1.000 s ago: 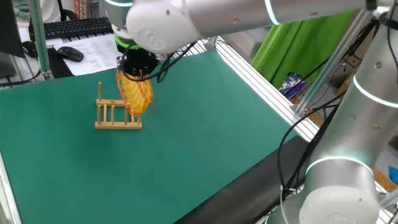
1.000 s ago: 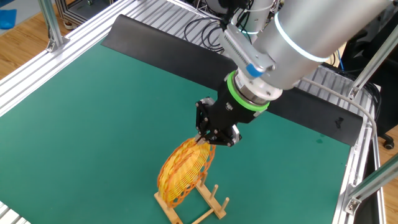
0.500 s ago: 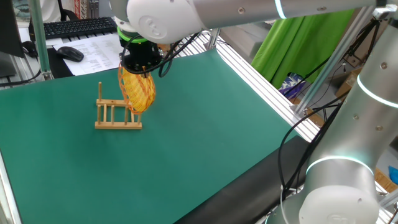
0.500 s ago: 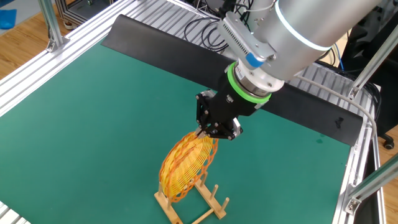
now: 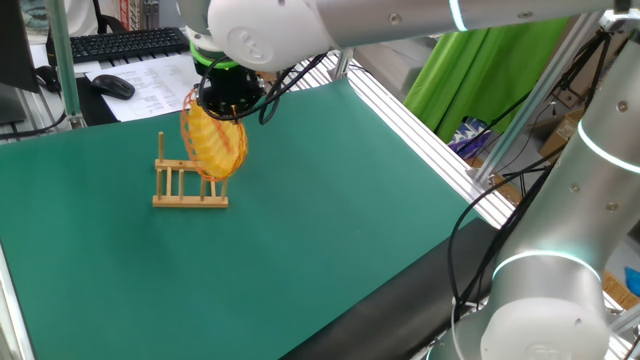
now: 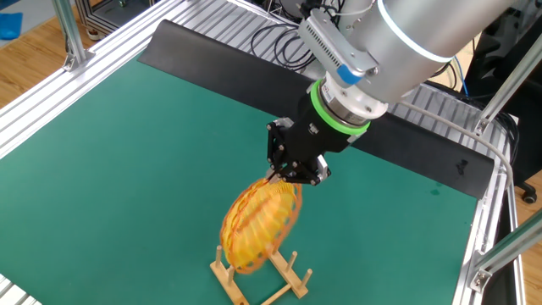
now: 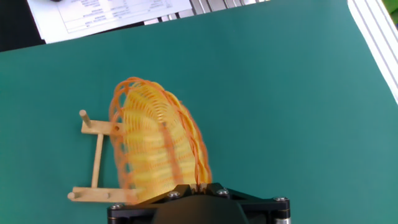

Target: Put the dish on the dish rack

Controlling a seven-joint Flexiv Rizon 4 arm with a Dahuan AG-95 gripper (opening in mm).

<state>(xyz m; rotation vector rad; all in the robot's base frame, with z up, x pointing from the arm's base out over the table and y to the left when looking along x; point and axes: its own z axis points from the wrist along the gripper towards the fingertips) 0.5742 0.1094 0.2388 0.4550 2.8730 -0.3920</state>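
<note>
1. A robot hand, its jaws pinched narrow on the upper rim of the dish, carries the woven yellow-orange plate on edge at lower centre of the other fixed view, the arm coming in from the upper right of the frame.

2. The dish hangs straight below the hand, its flat face upright and somewhat blurred; its lower edge is at or just above the dish rack, and the pictures do not settle whether the two touch.

3. In one fixed view the dish sits over the right end of the rack, at upper left of the frame, with the hand directly above it on the green table.

4. The hand view shows the dish running upward from the hand housing at the bottom edge, with the rack lying just to its left and partly behind it, its rails running across the frame. Judged from this, seating the plate depends on lining its thin edge up with a gap between the pegs.

5. Printed sheets lie at the top left of the hand view; their text is too small to read. No brand marks are legible.
</note>
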